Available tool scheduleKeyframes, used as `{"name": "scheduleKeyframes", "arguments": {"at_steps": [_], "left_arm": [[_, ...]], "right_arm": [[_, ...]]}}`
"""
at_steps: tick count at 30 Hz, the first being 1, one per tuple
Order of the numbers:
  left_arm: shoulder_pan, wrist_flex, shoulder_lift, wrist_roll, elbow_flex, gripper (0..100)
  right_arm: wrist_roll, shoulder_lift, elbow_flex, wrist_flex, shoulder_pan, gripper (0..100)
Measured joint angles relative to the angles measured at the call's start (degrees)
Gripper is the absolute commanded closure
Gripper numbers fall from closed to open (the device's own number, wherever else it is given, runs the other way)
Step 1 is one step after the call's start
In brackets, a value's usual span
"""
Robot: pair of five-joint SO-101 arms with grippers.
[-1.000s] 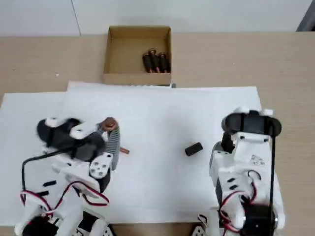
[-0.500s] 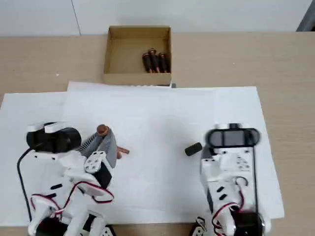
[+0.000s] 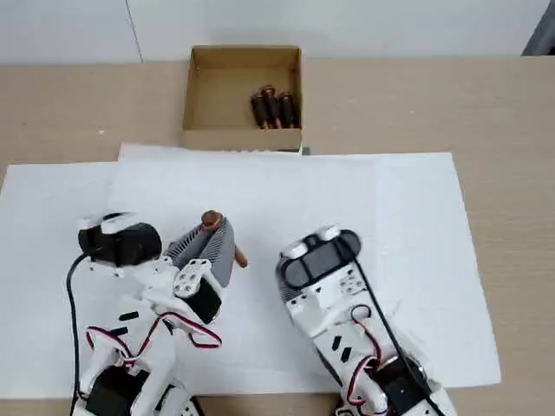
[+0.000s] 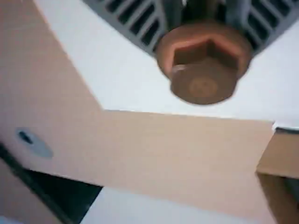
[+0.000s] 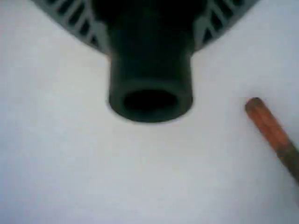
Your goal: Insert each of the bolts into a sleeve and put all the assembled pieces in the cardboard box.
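Two arms sit side by side over a white paper sheet spread on the light wooden table, and each has one half of the next assembly.

On the left, we see the left gripper clamped around a copper-brown hex-headed metal bolt. Its ribbed grey fingers pinch the shank just under the head. The head points up the table and the bare end sticks out on the other side, toward the neighbouring arm. We judge that this grip is chosen to leave the end free so that it can enter a bore.

Farther back, roughly between the two arms, a shallow brown cardboard box rests on the table at the paper's far edge. Three finished bolt-and-sleeve pieces lie together against its right wall, so we take most of the job as done.

On the right, the right gripper grips a short black tubular sleeve by its rear part, leaving the hollow mouth projecting clear of the fingers. In the right wrist view the bolt's free end lies near that mouth but off to one side and apart from it. We judge the step in hand to be lining up the two axes. The risk is the tip catching the sleeve's rim.
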Motion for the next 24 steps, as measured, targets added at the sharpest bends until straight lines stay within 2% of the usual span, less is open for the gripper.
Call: {"name": "scheduleKeyframes", "arguments": {"at_steps": [7, 16, 24], "left_arm": [[2.11, -1.76, 0.0, 0.0, 0.0, 99], [2.29, -1.93, 0.0, 0.0, 0.0, 99], [5.1, -2.02, 0.0, 0.09, -0.09, 99]], "right_arm": [[0.0, 0.0, 0.09, -0.26, -5.01, 99.6], [0.0, 0.09, 0.18, -4.31, -5.36, 99.6], [0.0, 0.09, 1.67, -5.36, -5.36, 99.6]]}}
